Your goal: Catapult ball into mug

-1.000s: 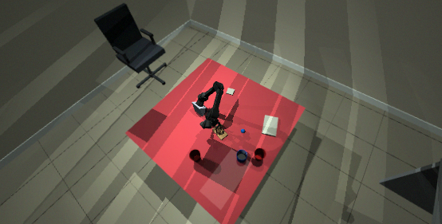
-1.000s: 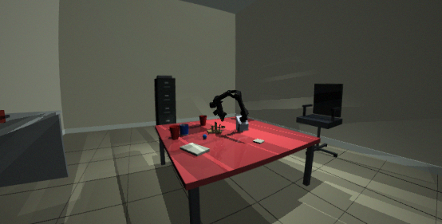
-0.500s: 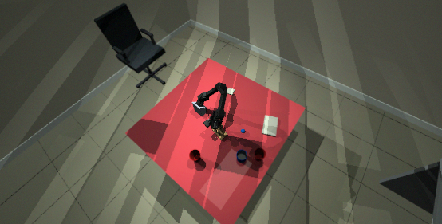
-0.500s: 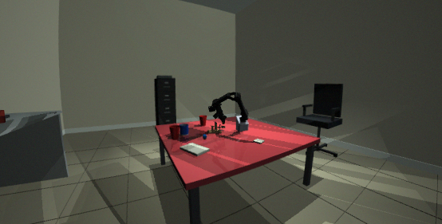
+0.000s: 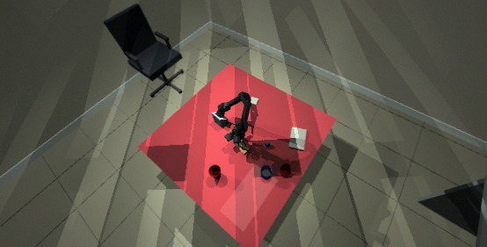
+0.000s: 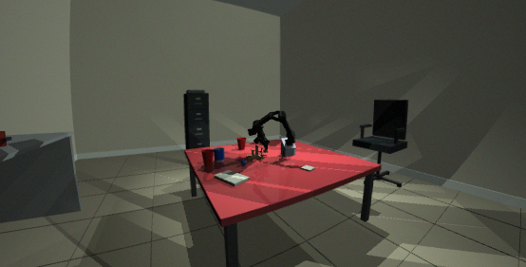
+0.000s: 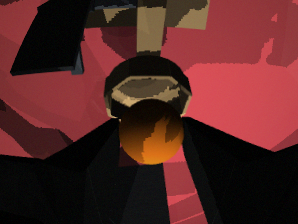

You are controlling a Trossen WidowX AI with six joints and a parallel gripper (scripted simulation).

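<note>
The gripper (image 5: 228, 137) (image 6: 265, 149) (image 7: 149, 125) is closed partway around an orange ball (image 7: 151, 132), with a dark finger on either side of it. In the wrist view the ball overlaps the near edge of the catapult's cup (image 7: 148, 95); whether they touch, I cannot tell. The tan wooden catapult (image 5: 242, 148) (image 6: 255, 156) (image 7: 150, 31) stands on a red table (image 5: 237, 192) (image 6: 285, 186), beneath the gripper. Its throwing arm (image 7: 150, 34) runs straight up the wrist view from the cup to the frame, so its long axis is nearly vertical there. In the top view the catapult slants from upper left to lower right. The blue mug (image 5: 266, 178) (image 6: 219, 154) lies toward the lower right of the catapult in that view, just beside a red cup (image 5: 286, 170) (image 6: 208, 157).
</note>
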